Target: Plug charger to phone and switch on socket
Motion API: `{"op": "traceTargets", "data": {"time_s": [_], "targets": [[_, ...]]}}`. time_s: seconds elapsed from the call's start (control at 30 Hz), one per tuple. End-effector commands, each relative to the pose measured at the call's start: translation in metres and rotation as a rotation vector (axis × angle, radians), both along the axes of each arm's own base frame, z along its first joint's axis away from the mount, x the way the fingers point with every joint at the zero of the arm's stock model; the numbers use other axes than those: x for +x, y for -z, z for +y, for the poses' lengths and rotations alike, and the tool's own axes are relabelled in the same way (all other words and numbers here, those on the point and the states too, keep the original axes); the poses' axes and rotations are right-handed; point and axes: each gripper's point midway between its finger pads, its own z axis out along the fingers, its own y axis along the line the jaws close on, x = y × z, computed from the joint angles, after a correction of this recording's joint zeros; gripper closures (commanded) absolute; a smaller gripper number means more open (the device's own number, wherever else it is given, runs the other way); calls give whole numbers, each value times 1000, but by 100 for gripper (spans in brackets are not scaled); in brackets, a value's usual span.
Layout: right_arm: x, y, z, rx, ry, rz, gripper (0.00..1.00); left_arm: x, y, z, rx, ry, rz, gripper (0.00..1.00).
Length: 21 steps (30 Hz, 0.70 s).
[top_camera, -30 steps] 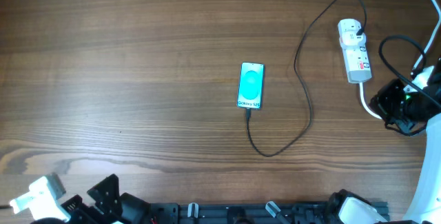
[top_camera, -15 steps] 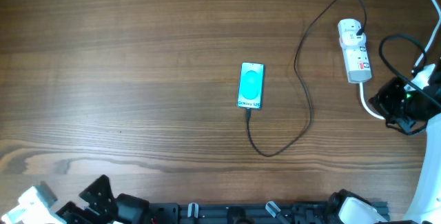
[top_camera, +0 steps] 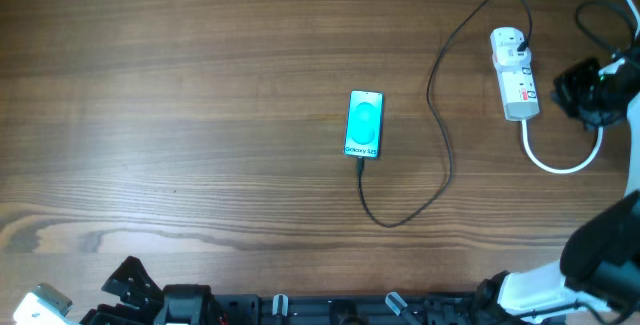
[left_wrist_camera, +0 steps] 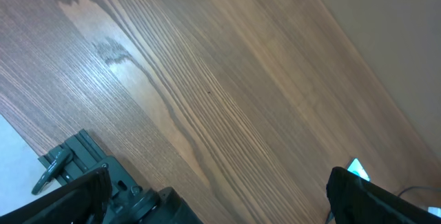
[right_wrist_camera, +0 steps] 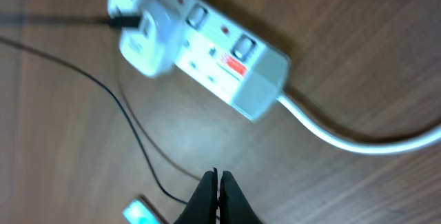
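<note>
The phone lies face up mid-table with its turquoise screen lit; it also shows in the right wrist view and as a corner in the left wrist view. The charger cable runs from the phone's near end, where its tip sits at the phone's edge, in a loop up to the socket. In the right wrist view the socket carries a white adapter. My right gripper is shut and empty, just right of the socket, not touching it. My left gripper is open and empty at the front left edge.
The socket's thick white cord curves off its near end toward the right edge, also seen in the right wrist view. Black robot cables hang at the far right. A black rail runs along the front edge.
My right arm has moved toward the far side, from beside the white cord to level with the socket. My left arm has pulled back further to the front left corner.
</note>
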Motion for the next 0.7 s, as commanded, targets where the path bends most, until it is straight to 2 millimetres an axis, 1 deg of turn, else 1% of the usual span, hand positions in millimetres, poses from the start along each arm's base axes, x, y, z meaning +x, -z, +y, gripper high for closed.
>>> {"op": "traceTargets", "data": {"time_s": [0.0,0.07,0.13,0.2,0.3,0.37,0.47,0.53,0.6,0.67], "targets": [[33,6,-6,27,60,-10,95,-3,-1,3,2,-23,-19,0],[50,26,-2,36,89,0,95,-3,-1,3,2,-23,-19,0],[65,36,5,39,85,-16,95,-3,-1,3,2,-23,-19,0],[75,45,12,44,100,-16,95,-3,-1,3,2,-23,-19,0],[78,61,10,1,148,23,95,-3,-1,3,2,-23,-19,0],[76,74,5,-16,192,60,95,-3,-1,3,2,-23,-19,0],[82,80,2,-1,231,50,95,-3,-1,3,2,-23,-19,0],[87,78,1,1,247,29,95,-3,-1,3,2,-23,-19,0],[86,79,-3,-8,289,35,95,-3,-1,3,2,-23,-19,0],[89,78,-5,-16,293,20,95,-3,-1,3,2,-23,-19,0]]}}
